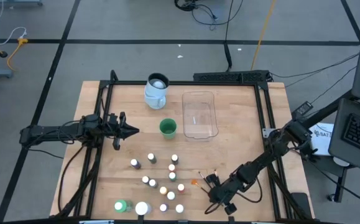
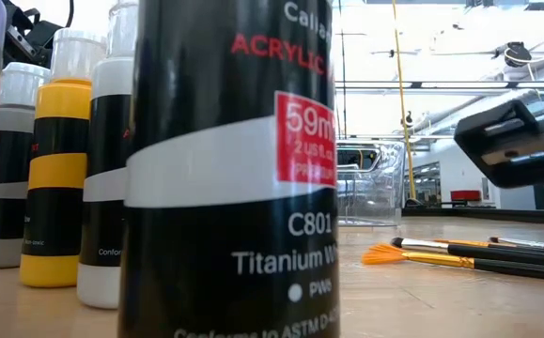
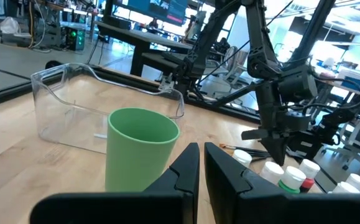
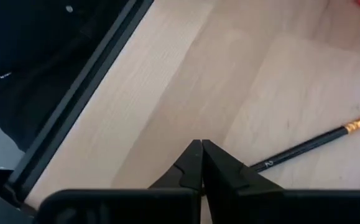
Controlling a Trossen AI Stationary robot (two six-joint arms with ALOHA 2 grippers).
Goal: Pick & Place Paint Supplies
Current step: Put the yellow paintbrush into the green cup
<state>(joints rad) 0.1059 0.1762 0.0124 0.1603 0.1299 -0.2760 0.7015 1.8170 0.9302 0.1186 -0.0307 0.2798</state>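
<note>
Several small white-capped paint bottles [image 1: 162,180] stand near the table's near edge, with a green bottle [image 1: 122,205] and a white jar [image 1: 142,208] left of them. Thin dark orange-tipped brushes [image 2: 459,253] lie flat to their right. My right gripper [image 4: 201,155] is shut, slanting down at the bare wood beside one brush [image 4: 304,146], whose handle end runs behind one finger. My left gripper [image 3: 201,165] is shut and level at the table's left, pointing at a green cup [image 3: 139,149]. My right gripper's shut fingertips are down at the table beside the handle end [image 4: 257,165] of one brush. That end passes out of sight behind one finger [image 4: 229,174], so I cannot tell whether the gripper touches it. The brush lies flat on the wood.
A clear plastic tub [image 1: 200,115] and a pale jug [image 1: 156,90] stand at the far side, with the green cup [image 1: 168,127] between them. A black frame rail [image 4: 74,106] runs along the table's edge close to my right gripper. Bare wood lies mid-table.
</note>
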